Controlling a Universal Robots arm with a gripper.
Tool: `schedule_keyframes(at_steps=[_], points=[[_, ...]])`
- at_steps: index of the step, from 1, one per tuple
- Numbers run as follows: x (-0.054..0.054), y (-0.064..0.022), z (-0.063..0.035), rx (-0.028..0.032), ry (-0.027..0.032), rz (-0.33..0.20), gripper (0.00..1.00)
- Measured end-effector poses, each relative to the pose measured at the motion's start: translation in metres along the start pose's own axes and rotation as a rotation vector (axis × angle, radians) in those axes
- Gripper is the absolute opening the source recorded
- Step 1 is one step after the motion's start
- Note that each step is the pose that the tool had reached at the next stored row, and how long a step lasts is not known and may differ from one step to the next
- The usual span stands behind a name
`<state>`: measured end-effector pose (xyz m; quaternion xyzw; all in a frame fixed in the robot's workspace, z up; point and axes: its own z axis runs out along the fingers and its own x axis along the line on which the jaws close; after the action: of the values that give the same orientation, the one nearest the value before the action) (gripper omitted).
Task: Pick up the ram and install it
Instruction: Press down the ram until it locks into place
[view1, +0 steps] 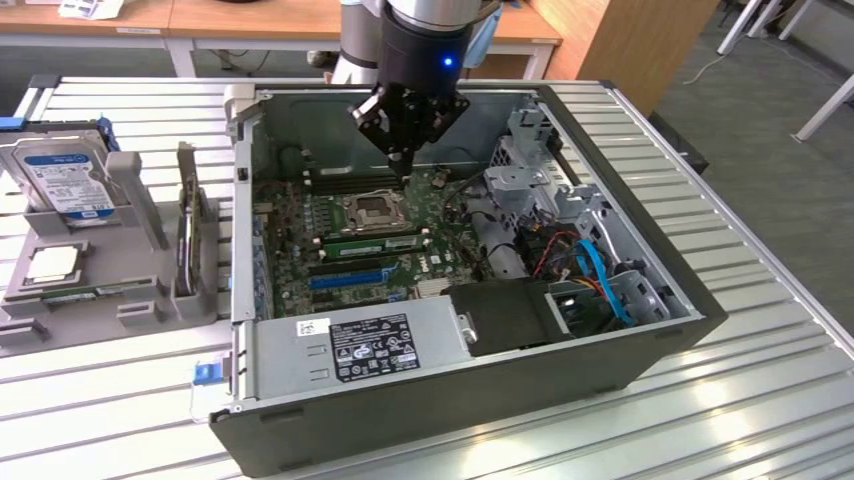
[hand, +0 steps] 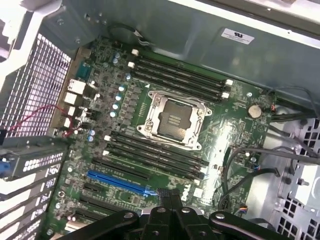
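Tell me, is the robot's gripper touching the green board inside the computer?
Apart. In the wrist view the gripper hangs shut above the motherboard, with the slots lying well below its tips. The exterior view also shows the gripper raised over the open case.

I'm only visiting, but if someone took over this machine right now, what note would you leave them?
Gripper: shut, nothing visibly between its fingers, hovering inside the open computer case above the motherboard.
Ram: a long green stick that looks like it lies in the slots beside the processor socket.
Done: the ram appears to be placed in a slot.
Left: I cannot tell whether it is fully seated; check that.
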<state>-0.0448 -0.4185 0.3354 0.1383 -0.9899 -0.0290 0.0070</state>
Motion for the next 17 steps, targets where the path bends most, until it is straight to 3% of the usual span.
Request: schedule_keyframes(at_steps=[9,17], points=[[-0.0001,0.0000,0.0001,-0.0008,0.0009,0.017,0.10],[-0.0001,0.0000,0.0001,-0.0015,-0.0048,0.113,0.10]])
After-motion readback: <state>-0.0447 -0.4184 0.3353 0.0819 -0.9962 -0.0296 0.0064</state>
